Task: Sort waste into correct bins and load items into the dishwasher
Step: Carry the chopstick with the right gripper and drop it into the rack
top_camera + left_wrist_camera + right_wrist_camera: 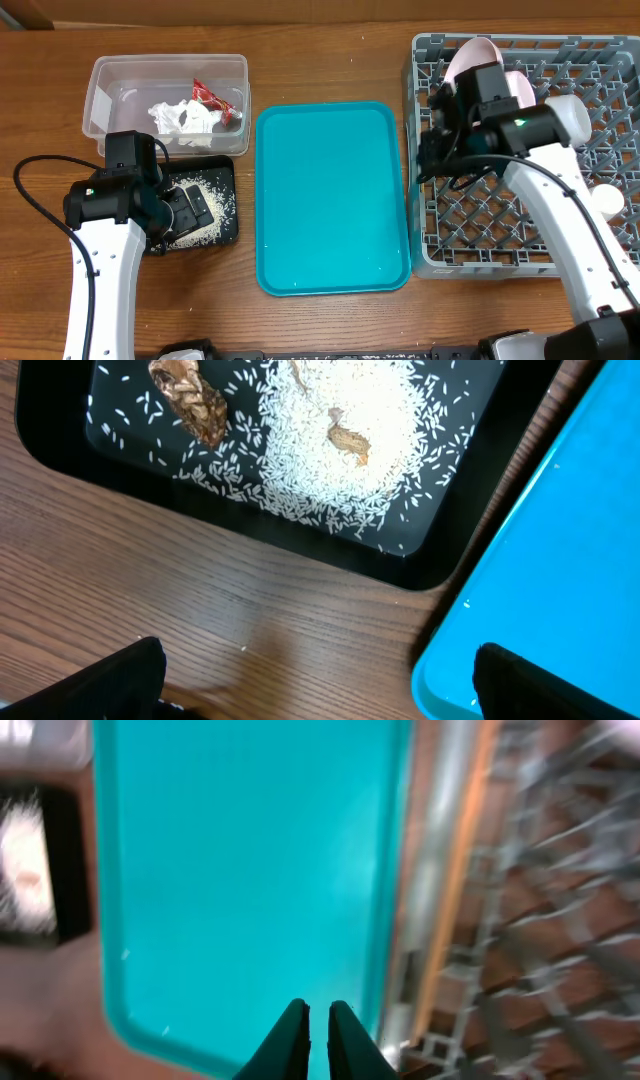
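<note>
The clear tub [110, 75] at the back left holds a red wrapper [215, 100] and crumpled white tissue [185, 120]. In front of it, the black tray [480, 420] carries a heap of rice [310, 460] and two brown scraps [190, 400]. My left gripper [320, 680] is open and empty, above that tray. The grey dish rack [500, 250] on the right holds an upright pinkish plate [470, 55] and a white cup [607, 200]. My right gripper [319, 1010] is shut on nothing, above the teal tray's right side next to the rack.
The teal serving tray [330, 200] lies bare in the middle of the table between the bins and the rack. My right arm [540, 190] crosses over the rack's left half. The right wrist view is blurred.
</note>
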You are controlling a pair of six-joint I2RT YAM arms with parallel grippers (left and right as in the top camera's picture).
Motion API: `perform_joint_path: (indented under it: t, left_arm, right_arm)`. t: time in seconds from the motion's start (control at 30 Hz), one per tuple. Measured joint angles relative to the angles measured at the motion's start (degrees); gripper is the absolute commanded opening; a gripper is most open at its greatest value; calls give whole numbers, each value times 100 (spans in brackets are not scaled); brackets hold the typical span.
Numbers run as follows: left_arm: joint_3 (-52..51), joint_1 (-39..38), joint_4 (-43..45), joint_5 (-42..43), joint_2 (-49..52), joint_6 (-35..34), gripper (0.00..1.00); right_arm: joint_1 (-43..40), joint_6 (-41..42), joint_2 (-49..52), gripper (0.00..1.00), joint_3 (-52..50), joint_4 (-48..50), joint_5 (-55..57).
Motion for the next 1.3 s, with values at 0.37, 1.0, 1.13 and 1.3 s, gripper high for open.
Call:
perform_joint_path:
  t: [0.37,1.0,1.13,1.3]
  left_arm:
    - [0,0,17,-2,0,0,100]
    - [0,0,31,-2,0,0,100]
    - [0,0,39,-2,0,0,100]
    - [0,0,42,-2,0,0,100]
  right_arm:
    - [317,48,107,11,-1154,-13,-136]
    - [326,697,107,15,-1331,-111,555]
    - [328,719,107,15,-1331,-138,575]
    - [328,721,107,15,-1331,-133,577]
